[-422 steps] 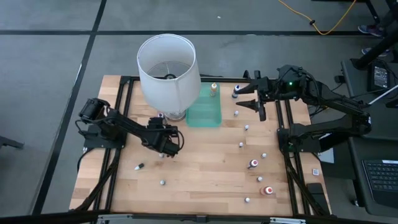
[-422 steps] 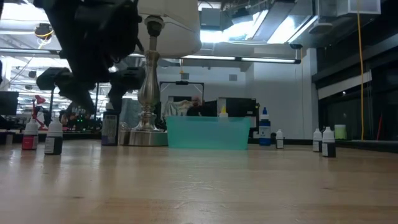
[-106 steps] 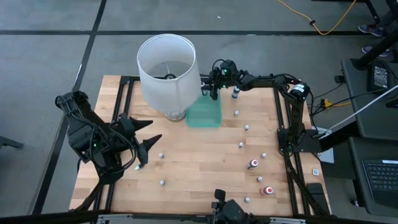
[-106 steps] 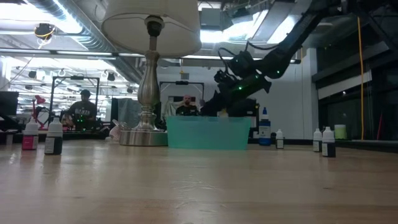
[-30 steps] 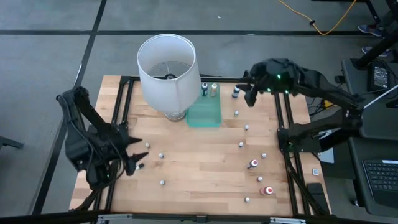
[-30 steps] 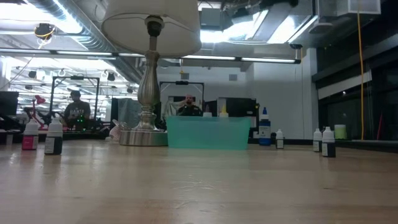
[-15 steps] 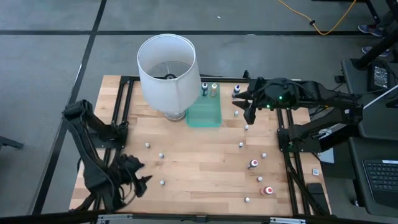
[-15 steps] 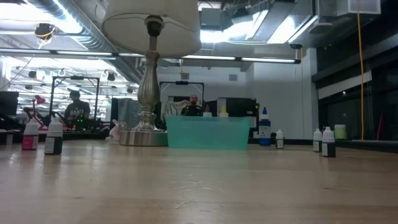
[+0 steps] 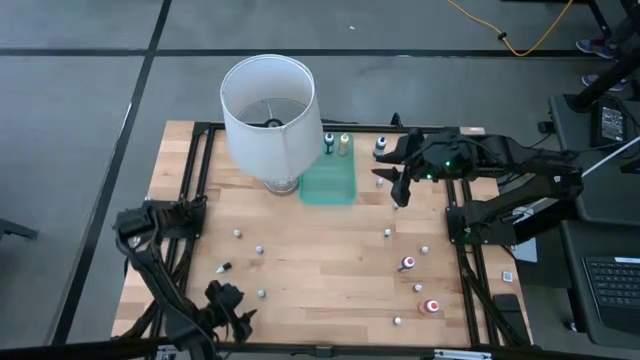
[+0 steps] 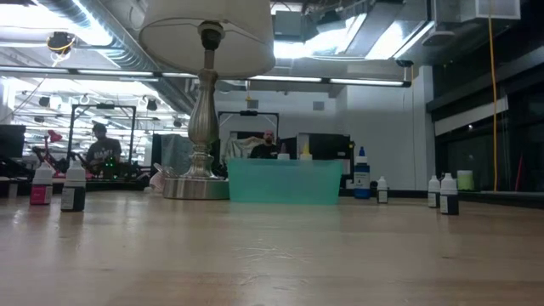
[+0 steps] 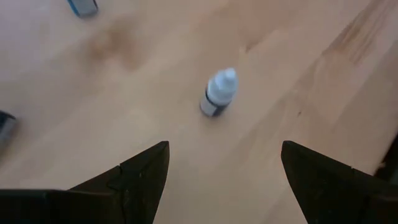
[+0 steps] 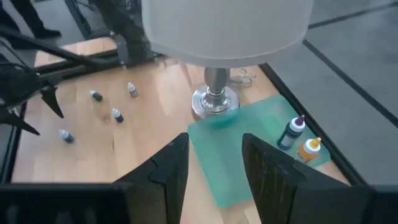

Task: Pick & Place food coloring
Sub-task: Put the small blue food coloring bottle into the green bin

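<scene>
Several tiny white-capped food coloring bottles stand scattered on the wooden table [image 9: 330, 290]. Two stand at the far end of the green tray [image 9: 328, 181]: a dark one [image 9: 329, 143] and a yellow-orange one [image 9: 344, 143]. My left gripper [image 9: 238, 312] is open at the near-left edge; in its wrist view a dark bottle [image 11: 219, 93] stands upright ahead of the fingers, untouched. That bottle [image 9: 261, 293] stands just beyond the gripper. My right gripper [image 9: 395, 184] is open and hovers right of the tray, near a small bottle [image 9: 397, 205]. In its wrist view, my right gripper [image 12: 214, 177] faces the tray [image 12: 261, 146].
A lamp with a big white shade [image 9: 270, 110] stands on the table's far left of centre, its base [image 12: 214, 99] beside the tray. A taller blue bottle [image 9: 380, 147] stands right of the tray. One bottle [image 9: 224, 268] lies on its side. Red bottles [image 9: 408, 263] stand near-right.
My left arm has swung toward the table's near edge, carrying its gripper from beside the lying bottle down to the near-left edge. My right gripper has barely moved, staying right of the tray. A dark bottle has moved onto the far end of the tray.
</scene>
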Tool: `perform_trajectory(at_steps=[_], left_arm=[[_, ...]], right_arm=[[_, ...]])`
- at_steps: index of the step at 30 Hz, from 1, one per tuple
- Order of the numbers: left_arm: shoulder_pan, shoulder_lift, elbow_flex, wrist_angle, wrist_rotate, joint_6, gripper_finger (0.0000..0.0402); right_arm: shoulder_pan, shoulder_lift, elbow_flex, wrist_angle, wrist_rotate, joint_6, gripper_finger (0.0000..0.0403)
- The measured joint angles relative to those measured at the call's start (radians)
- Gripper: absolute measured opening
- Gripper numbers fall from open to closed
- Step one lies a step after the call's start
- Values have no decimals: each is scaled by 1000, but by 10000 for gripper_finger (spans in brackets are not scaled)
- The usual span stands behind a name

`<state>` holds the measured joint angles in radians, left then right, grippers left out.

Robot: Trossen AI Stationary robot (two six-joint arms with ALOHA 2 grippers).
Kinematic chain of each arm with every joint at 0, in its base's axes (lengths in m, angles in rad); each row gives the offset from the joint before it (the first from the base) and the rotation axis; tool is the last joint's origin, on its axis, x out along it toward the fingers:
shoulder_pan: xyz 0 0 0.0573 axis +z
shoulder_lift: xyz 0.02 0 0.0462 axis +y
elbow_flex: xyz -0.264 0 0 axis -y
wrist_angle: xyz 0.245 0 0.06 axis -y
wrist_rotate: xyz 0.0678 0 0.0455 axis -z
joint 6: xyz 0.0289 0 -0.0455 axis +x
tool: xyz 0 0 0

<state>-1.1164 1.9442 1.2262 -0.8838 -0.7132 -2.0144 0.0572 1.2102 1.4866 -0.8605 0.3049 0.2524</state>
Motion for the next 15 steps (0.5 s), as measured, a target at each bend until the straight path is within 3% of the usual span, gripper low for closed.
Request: perform_trajectory(at_steps=[7,15], left_arm=[[0,114,49,2,-18,-15,301],[-7,192,76,-25,-100,-61,301]], right_arm=[[12,0,-60,11,-1,14,152],[65,-1,-134,161,15,-22,149]])
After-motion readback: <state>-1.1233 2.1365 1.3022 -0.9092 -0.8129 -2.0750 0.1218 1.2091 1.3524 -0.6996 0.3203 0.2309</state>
